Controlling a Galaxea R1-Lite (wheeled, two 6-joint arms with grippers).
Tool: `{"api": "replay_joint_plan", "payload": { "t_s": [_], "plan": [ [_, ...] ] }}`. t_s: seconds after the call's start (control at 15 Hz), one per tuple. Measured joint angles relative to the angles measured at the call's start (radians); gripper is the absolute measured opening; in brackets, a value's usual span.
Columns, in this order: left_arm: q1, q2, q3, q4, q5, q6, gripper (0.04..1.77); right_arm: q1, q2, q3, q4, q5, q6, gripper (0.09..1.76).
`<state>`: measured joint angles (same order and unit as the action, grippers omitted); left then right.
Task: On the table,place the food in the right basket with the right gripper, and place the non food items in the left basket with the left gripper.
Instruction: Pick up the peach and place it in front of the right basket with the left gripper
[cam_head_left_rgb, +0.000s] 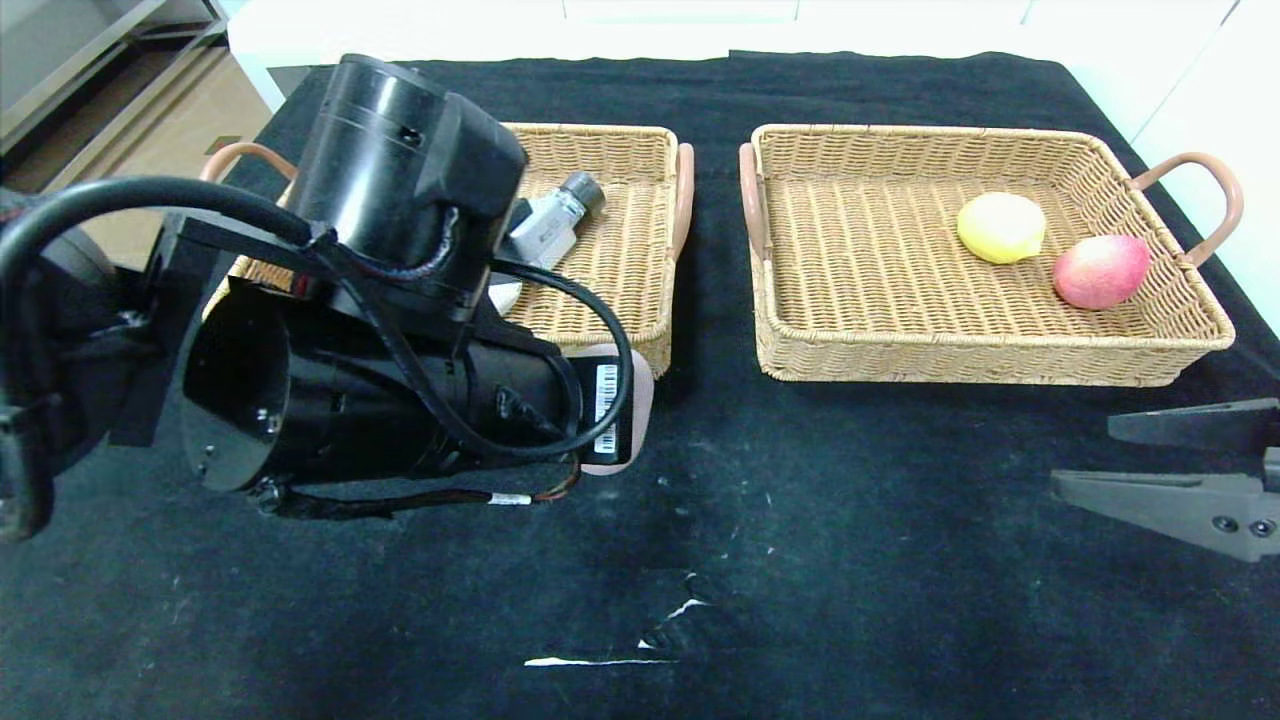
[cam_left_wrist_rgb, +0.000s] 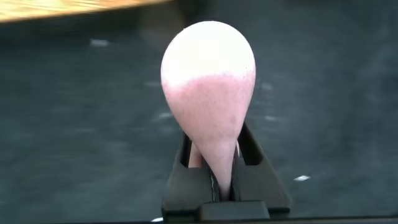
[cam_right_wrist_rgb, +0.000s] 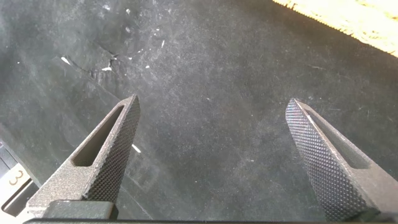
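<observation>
Black table (cam_head_left_rgb: 850, 520) | left pincer (cam_left_wrist_rgb: 217, 180) pinching pink pan (cam_left_wrist_rgb: 208, 93) | right pincer (cam_right_wrist_rgb: 211, 155) spread

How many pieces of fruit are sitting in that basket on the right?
2: a yellow lemon and a red-pink peach, side by side near the right basket's far right end. Nothing seems hidden there.

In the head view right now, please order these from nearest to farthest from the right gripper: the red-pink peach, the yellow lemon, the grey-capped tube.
Measured from the right gripper, at the table's right edge:
1. Red-pink peach, at the right basket's near right side.
2. Yellow lemon, just left of the peach.
3. Grey-capped tube, in the left basket, far across.
</observation>
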<state>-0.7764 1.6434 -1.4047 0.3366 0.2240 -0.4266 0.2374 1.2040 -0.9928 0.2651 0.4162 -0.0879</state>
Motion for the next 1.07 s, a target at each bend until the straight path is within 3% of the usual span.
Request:
{"api": "replay_joint_plan", "payload": {
  "t_s": [0.2,0.47,1.07],
  "plan": [
    [-0.064,0.046,-0.035,-0.002,-0.003,-0.086,0.18,-0.008,-0.007,-0.002,0.0,0.001,0.0,1.71],
    [-0.124,0.121,-0.1,-0.003,-0.008,-0.131,0.18,-0.01,-0.012,-0.004,0.0,0.002,0.0,1.71],
    [-0.196,0.273,-0.222,-0.004,-0.011,-0.2,0.18,-0.008,-0.018,-0.003,0.0,0.002,0.0,1.71]
  ]
}}
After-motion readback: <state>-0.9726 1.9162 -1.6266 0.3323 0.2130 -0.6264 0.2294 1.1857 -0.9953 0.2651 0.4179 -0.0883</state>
